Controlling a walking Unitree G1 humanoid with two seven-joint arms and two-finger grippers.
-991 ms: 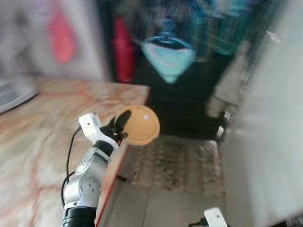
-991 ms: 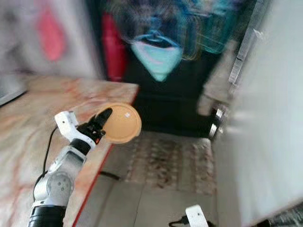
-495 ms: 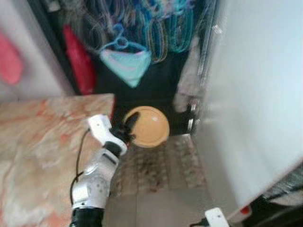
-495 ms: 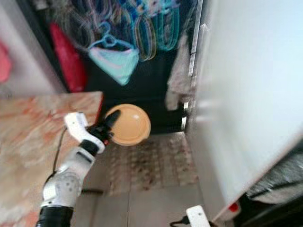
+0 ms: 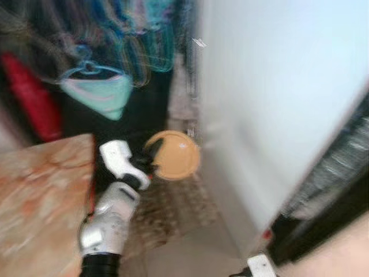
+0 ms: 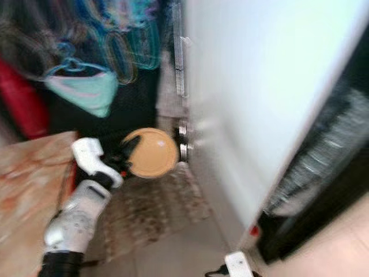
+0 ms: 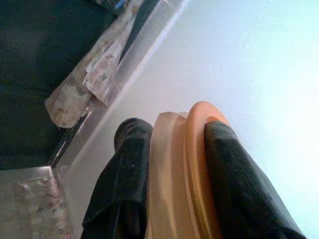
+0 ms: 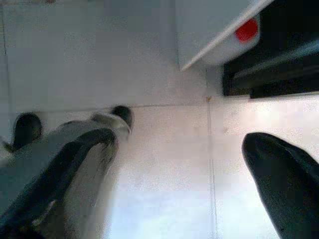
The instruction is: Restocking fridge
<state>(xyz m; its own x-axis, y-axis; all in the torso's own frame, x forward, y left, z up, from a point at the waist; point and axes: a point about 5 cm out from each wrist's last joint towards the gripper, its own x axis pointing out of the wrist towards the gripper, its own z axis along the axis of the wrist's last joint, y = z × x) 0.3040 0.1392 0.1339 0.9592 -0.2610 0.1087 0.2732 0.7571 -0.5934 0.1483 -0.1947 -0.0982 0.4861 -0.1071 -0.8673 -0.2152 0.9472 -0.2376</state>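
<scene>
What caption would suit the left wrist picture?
Left hand pinching an orange plate edge-on between two black fingers, beside a white fridge door.

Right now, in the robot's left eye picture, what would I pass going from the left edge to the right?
Red cloth → marble-patterned counter → left gripper → orange plate → big white door → dark opening beyond it.

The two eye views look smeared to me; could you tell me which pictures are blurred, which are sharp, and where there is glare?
Left and right eye views: motion-blurred throughout, hanging clothes streaked, white fridge door washed out. Left wrist view: sharp on the left gripper shut on the orange plate, door glaring white. Right wrist view: right gripper open, soft, over bright floor.
</scene>
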